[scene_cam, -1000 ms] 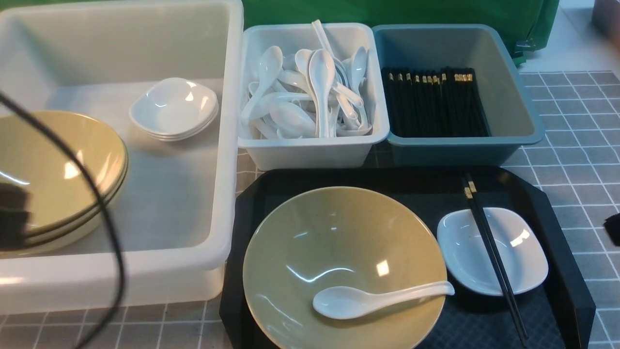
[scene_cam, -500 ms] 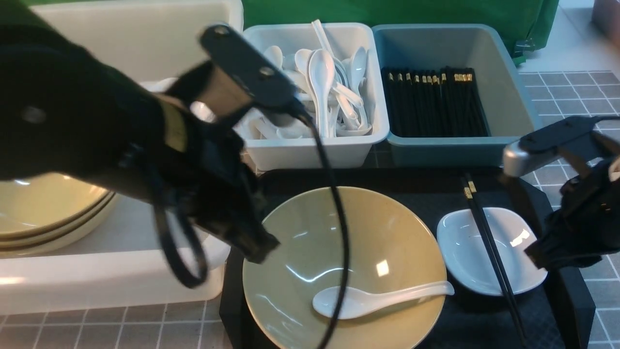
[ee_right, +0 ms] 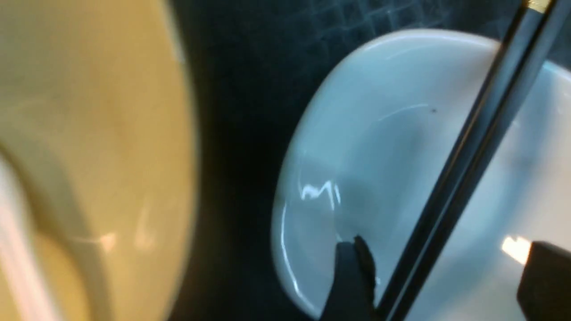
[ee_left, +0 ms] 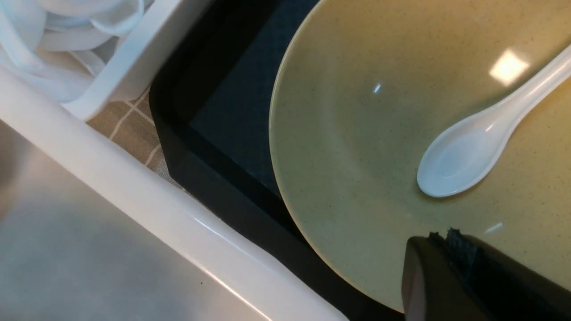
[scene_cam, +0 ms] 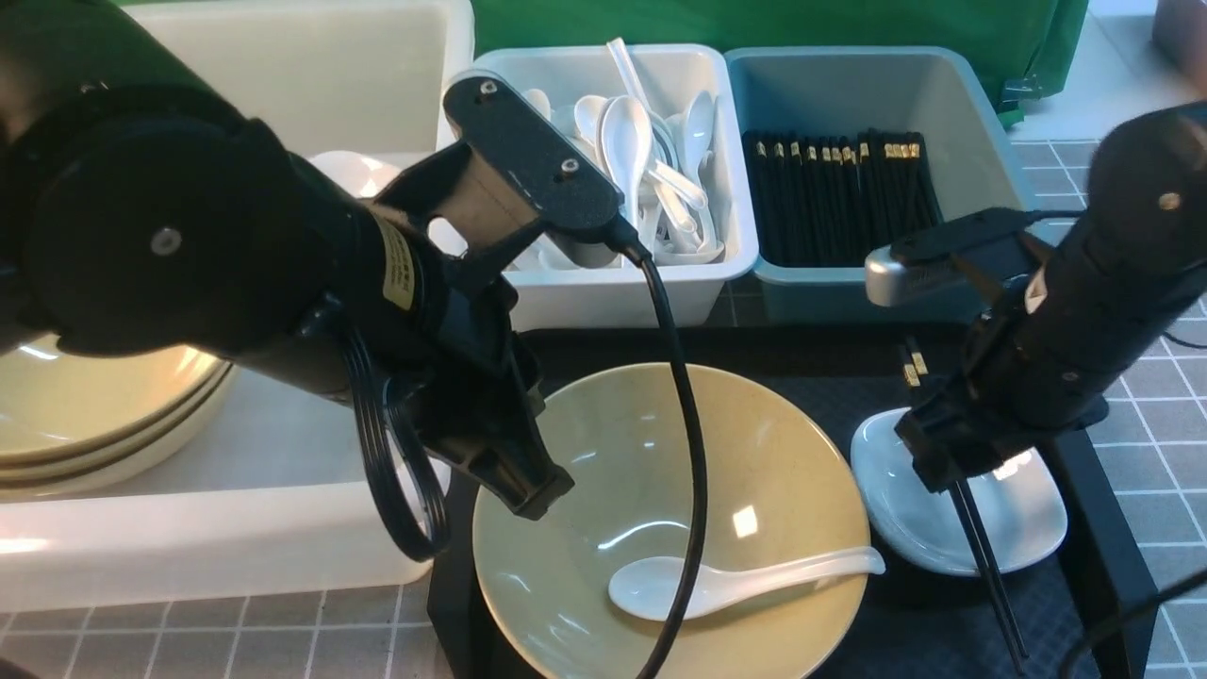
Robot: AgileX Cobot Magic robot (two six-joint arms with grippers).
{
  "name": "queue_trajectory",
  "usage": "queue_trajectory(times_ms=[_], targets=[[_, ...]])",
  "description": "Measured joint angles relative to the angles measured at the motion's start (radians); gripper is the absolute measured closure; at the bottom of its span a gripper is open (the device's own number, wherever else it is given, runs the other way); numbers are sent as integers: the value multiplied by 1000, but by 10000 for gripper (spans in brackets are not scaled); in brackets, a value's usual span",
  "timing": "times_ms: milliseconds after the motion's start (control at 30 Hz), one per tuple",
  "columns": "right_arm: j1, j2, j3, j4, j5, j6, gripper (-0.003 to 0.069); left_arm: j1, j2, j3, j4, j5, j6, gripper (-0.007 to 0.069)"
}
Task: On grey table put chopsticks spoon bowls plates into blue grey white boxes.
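Chopsticks partly hidden by right arm.
Right end effector wide apart astride them, holding nothing; left end effector closed, empty.

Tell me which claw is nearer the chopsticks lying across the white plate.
Right. The right claw straddles the chopsticks above the plate; the left claw hangs over the yellow bowl's left rim.

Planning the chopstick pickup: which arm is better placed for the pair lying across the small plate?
Right. The right gripper is open, straddling the chopsticks over the plate; the left gripper is shut, over the bowl.
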Motion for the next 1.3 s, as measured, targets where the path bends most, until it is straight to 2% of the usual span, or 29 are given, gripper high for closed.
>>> queue_trajectory(times_ms=[200, 367, 500, 700, 767, 1067, 1300], targets=[[0, 86, -4, -28, -23, 47, 156, 0, 1, 17, 0, -6, 0, 636], [0, 118, -5, -36, -55, 82, 190, 0, 3, 46, 0, -11, 5, 636], [0, 125, -5, -36, -75, 100, 277, 0, 3, 51, 0, -11, 5, 636], [0, 125, -5, -37, -80, 129, 466, 0, 3, 51, 0, -15, 5, 636], [0, 125, -5, -37, -79, 129, 500, 0, 3, 51, 0, -15, 5, 636], [0, 95, -5, -37, -23, 122, 502, 0, 3, 51, 0, -16, 5, 636], [0, -67, -7, -37, 35, 66, 502, 0, 3, 51, 0, -57, -30, 636]])
